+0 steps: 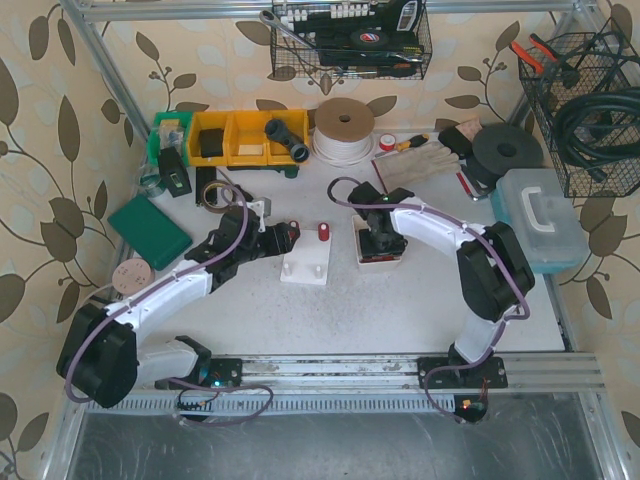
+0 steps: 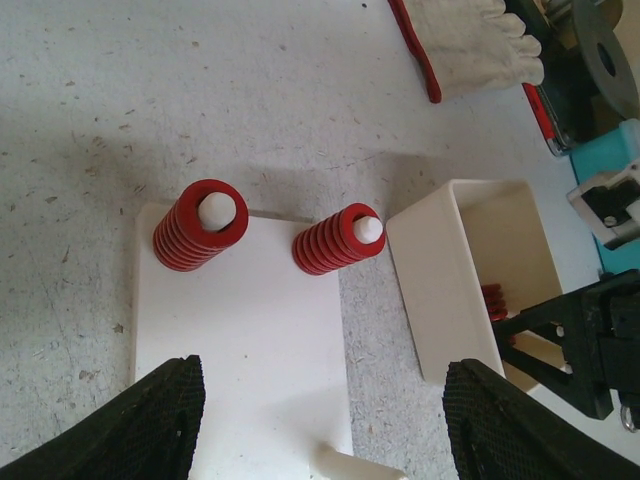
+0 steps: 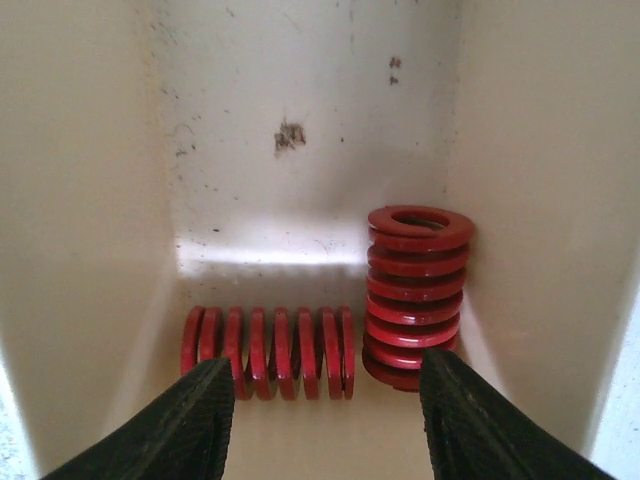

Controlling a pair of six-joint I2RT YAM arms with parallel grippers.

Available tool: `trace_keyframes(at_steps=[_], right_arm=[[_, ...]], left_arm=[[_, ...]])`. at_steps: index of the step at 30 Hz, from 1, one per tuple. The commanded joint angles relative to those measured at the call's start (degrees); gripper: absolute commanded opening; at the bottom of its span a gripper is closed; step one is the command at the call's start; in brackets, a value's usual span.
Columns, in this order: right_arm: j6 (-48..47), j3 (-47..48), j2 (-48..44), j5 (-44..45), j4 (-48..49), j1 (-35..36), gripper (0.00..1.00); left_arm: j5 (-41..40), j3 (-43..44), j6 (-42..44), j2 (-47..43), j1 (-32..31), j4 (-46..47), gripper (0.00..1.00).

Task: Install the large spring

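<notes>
In the left wrist view a white base plate (image 2: 240,340) carries two red springs seated on white pegs, a wider one (image 2: 200,225) on the left and a narrower one (image 2: 338,240) on the right. My left gripper (image 2: 325,420) hovers open by the plate's back left corner, holding nothing. The open white bin (image 2: 440,290) stands to the plate's right. Inside the bin (image 3: 300,150) a red spring (image 3: 268,352) lies on its side and a wider one (image 3: 415,295) stands upright. My right gripper (image 3: 325,420) is open just above them, touching neither. From above, the plate (image 1: 305,272) lies between both grippers.
A bare white peg (image 2: 355,465) stands on the plate's near part. Work gloves (image 1: 420,165), a tape roll (image 1: 345,125), yellow bins (image 1: 240,137), a green pad (image 1: 150,230) and a teal box (image 1: 540,215) ring the work area.
</notes>
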Motion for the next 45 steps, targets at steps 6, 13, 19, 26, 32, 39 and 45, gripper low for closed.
trace_keyframes(at_steps=[6, 13, 19, 26, 32, 39, 45], right_arm=[[-3.7, -1.1, 2.9, -0.6, 1.5, -4.5, 0.53], [-9.4, 3.3, 5.9, 2.4, -1.0, -7.8, 0.53], [-5.9, 1.6, 6.4, 2.4, 0.6, -7.0, 0.53], [-1.6, 1.7, 9.7, 2.2, 1.0, -6.4, 0.53], [-0.7, 3.9, 13.2, 3.2, 0.5, -5.2, 0.46], [-0.8, 4.6, 13.4, 4.6, 0.1, -5.0, 0.12], [-3.1, 7.5, 10.7, 5.0, -0.8, -5.0, 0.00]], left_arm=[[1.9, 3.4, 1.0, 1.7, 0.9, 0.5, 0.69], [2.0, 3.9, 0.8, 2.8, 0.8, 0.5, 0.69], [2.0, 3.6, 0.7, 2.5, 0.8, 0.8, 0.68], [2.5, 3.7, 1.0, 2.5, 0.8, 1.0, 0.68], [2.7, 3.4, 1.1, 2.3, 0.8, 1.4, 0.68], [2.8, 3.4, 1.1, 2.3, 0.9, 1.6, 0.68], [2.9, 3.3, 1.1, 2.3, 0.9, 1.5, 0.68]])
